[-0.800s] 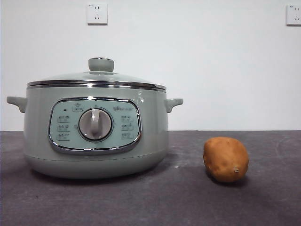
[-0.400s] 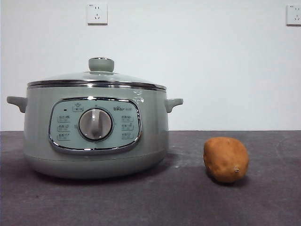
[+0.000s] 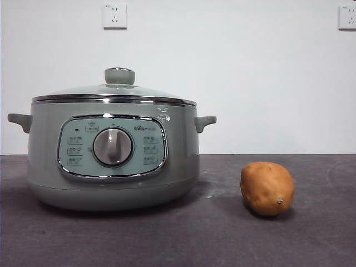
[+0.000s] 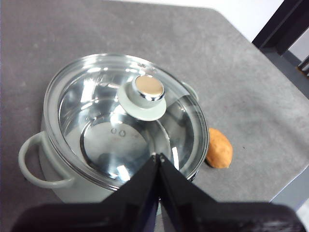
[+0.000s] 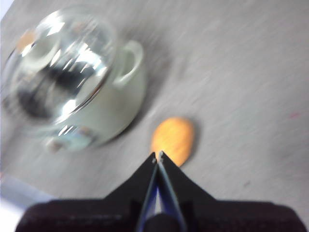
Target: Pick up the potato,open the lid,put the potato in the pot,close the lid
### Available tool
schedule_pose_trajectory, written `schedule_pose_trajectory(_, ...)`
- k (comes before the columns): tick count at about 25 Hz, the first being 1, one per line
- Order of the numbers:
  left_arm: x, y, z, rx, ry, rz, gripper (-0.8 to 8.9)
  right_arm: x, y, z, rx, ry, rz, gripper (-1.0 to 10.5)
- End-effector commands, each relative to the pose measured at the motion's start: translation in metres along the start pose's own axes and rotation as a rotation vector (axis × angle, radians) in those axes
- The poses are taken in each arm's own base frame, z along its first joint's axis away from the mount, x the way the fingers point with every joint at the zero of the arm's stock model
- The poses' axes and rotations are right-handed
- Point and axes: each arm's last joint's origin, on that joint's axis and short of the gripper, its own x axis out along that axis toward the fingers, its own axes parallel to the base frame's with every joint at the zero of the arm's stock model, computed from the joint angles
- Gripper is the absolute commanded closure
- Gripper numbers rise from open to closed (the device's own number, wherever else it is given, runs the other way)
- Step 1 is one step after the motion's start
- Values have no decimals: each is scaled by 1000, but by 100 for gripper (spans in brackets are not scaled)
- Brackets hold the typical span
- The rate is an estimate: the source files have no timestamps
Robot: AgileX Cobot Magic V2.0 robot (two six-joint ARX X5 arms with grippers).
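The potato [image 3: 267,188] sat on the dark table [image 3: 222,233], off to the side of the pot [image 3: 111,161] and not touching it, with the lid [image 3: 114,92] seated on the pot's rim. Both grippers were up in the air with jaws pinched together on nothing: the left gripper [image 4: 159,157] above the lid, the right gripper [image 5: 157,157] above the potato, though that view was pretty blurry.
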Motion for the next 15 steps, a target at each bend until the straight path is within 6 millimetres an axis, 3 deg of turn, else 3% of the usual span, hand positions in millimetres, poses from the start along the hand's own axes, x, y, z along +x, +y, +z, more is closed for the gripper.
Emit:
schedule_pose_trajectory(1, 1, 0, 2, 16, 2, -6, 722, 4, 0, 4, -36, 24, 33, 902)
schedule_pose_trajectory(3, 1, 0, 2, 16, 2, -3, 459, 9, -1, 5, -37, 43, 38, 656)
schedule_pose_trajectory(5, 1, 0, 2, 15, 1, -2, 428, 12, -2, 6, -30, 55, 44, 452)
schedule_pose_trajectory(11, 1, 0, 3, 22, -10, -3, 430, 29, -2, 9, 32, 121, 51, 443)
schedule_pose_trajectory(15, 2, 1, 4, 22, -10, -2, 436, 70, 6, 11, 78, 266, 24, 444)
